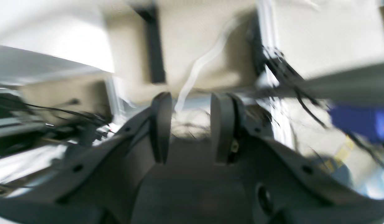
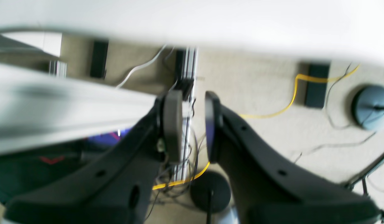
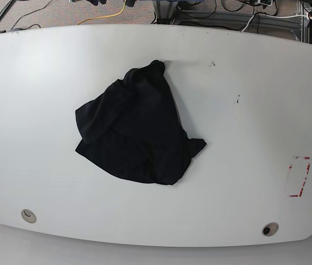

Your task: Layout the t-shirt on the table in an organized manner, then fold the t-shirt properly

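We see the t-shirt (image 3: 136, 127) lying crumpled in a loose heap on the table (image 3: 244, 110), a little toward the left of the tabletop's middle, its upper tip reaching near the far edge. It is bunched and unfolded. A red tape outline (image 3: 299, 176) sits near the right edge, well apart from the shirt, and two grommet holes (image 3: 28, 216) lie along the near edge.

Neither arm shows over the tabletop in the base view. The left gripper (image 1: 192, 124) has its fingers parted with a clear gap, holding nothing; carpet and cables blur behind it. The right gripper (image 2: 193, 124) shows a narrower gap, also empty, above carpet and a yellow cable (image 2: 291, 96).
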Controlling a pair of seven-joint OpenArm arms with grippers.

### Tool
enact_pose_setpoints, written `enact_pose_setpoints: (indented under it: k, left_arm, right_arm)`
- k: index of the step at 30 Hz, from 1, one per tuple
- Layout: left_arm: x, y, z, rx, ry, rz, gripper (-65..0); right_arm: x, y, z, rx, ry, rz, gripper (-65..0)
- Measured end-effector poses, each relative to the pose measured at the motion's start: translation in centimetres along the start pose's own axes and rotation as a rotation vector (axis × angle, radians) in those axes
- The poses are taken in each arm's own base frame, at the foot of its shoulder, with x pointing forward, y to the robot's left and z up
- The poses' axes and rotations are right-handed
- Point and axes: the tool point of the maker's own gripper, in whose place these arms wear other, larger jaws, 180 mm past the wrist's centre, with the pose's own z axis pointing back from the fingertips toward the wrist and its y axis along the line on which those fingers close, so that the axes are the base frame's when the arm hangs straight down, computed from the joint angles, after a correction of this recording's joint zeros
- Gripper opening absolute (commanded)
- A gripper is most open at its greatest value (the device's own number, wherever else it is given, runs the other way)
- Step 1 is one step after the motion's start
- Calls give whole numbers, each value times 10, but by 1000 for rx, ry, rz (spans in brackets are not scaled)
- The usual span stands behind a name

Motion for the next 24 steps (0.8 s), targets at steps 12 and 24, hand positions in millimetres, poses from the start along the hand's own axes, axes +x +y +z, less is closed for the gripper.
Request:
enact_pose_setpoints:
  k: [12,24]
  left_arm:
    - [55,6,-11,37,-147,7,-446]
    - [110,15,-37,64,-300,16,-242]
  right_arm:
    - [37,12,-30,49,-114,17,-530]
    - [96,41,-61,140,-278,50,-525]
